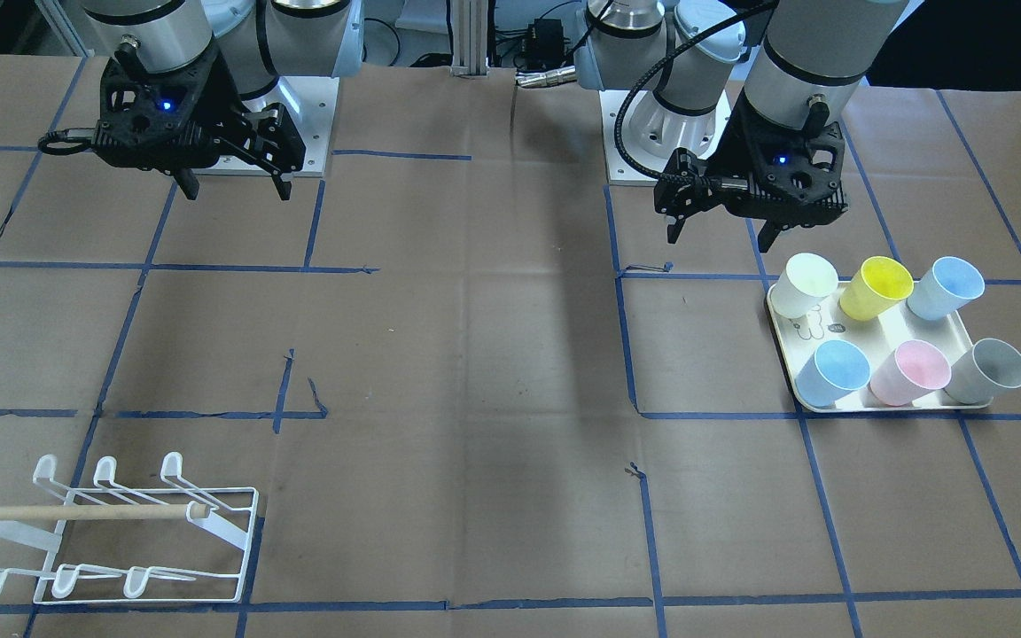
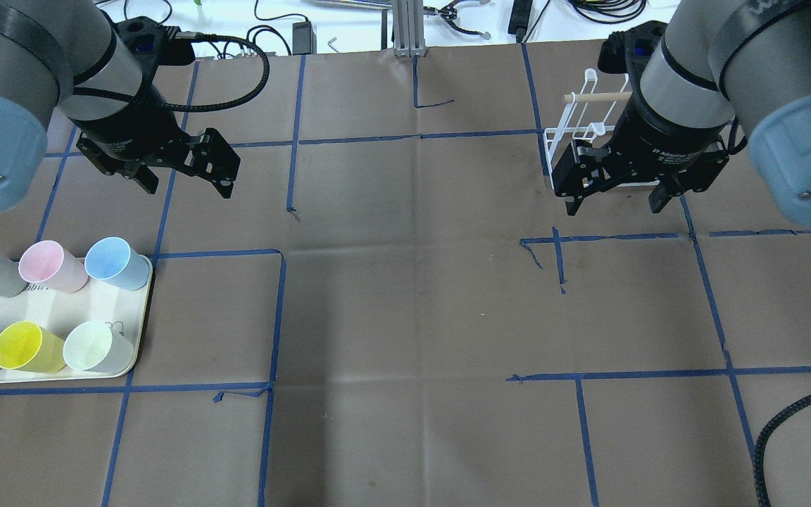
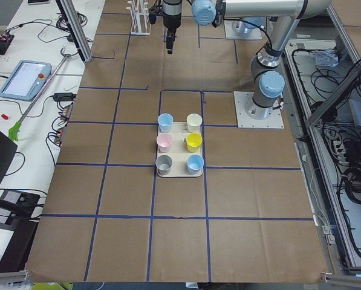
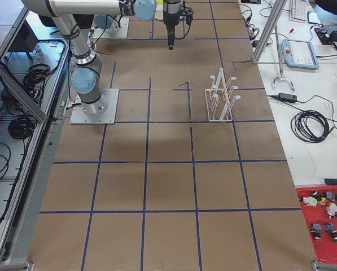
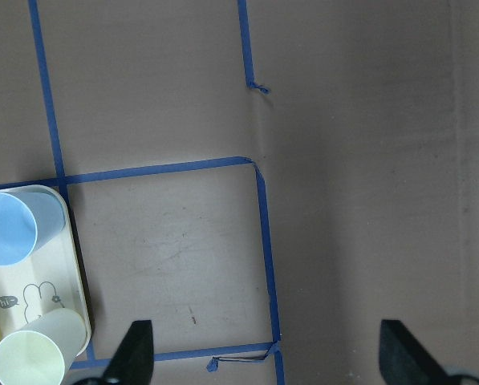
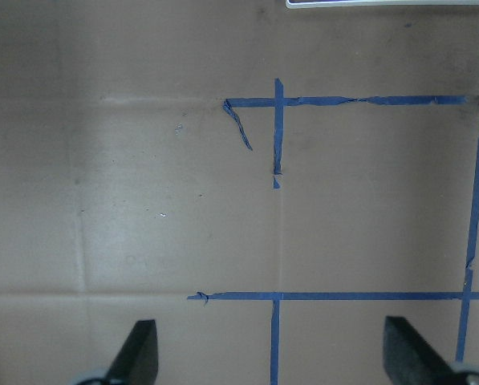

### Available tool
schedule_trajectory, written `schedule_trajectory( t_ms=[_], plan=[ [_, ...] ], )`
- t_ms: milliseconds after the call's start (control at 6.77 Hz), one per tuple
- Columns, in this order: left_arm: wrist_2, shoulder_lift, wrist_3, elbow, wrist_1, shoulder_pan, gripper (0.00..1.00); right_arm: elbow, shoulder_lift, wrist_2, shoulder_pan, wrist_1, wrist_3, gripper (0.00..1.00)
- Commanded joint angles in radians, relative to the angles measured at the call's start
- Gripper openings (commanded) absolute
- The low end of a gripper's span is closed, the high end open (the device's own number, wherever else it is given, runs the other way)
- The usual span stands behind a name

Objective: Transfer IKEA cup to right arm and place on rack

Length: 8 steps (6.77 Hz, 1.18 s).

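Several IKEA cups stand on a cream tray (image 1: 883, 408): white (image 1: 807, 283), yellow (image 1: 876, 285), light blue (image 1: 945, 285), blue (image 1: 834, 372), pink (image 1: 909, 370) and grey (image 1: 989, 370). My left gripper (image 1: 717, 241) hangs open and empty above the table, just behind the tray (image 2: 96, 306). Its wrist view shows the tray's corner (image 5: 30, 297) with a blue cup (image 5: 10, 228) and the white cup (image 5: 34, 357). My right gripper (image 1: 237, 195) is open and empty, high above bare table. The white wire rack (image 1: 120, 532) with its wooden dowel stands at the far edge, beyond the right gripper (image 2: 613, 210).
Brown paper with a blue tape grid covers the table. The two arm bases (image 1: 661, 133) sit on the robot's side. A teach pendant (image 3: 24, 78) and cables lie off the table. A red tray of small parts (image 4: 326, 217) lies beyond the table's right end.
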Motion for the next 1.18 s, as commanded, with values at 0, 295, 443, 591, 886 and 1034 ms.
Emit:
schedule_trajectory(
  t_ms=[0,295,443,591,886,1034],
  plan=[
    [0.0,0.001,0.005,0.002,0.0,0.0,0.99,0.005,0.007,0.001,0.0,-0.001,0.001,1.0],
    [0.0,-0.002,0.007,0.009,0.002,0.0,0.99,0.003,0.004,0.001,0.0,-0.02,0.004,1.0],
    [0.0,-0.002,0.005,0.006,0.0,0.0,0.99,0.005,0.002,0.001,0.0,-0.029,0.006,1.0],
    [0.0,-0.002,0.005,0.007,0.002,0.0,0.99,0.002,-0.001,0.002,0.0,-0.029,0.004,1.0],
    [0.0,-0.001,0.005,0.006,0.002,0.0,0.99,0.005,-0.003,0.002,0.0,-0.027,0.006,1.0],
    [0.0,0.001,0.007,0.002,0.002,0.0,0.99,0.006,0.002,0.002,0.0,-0.029,0.006,1.0]
  ],
)
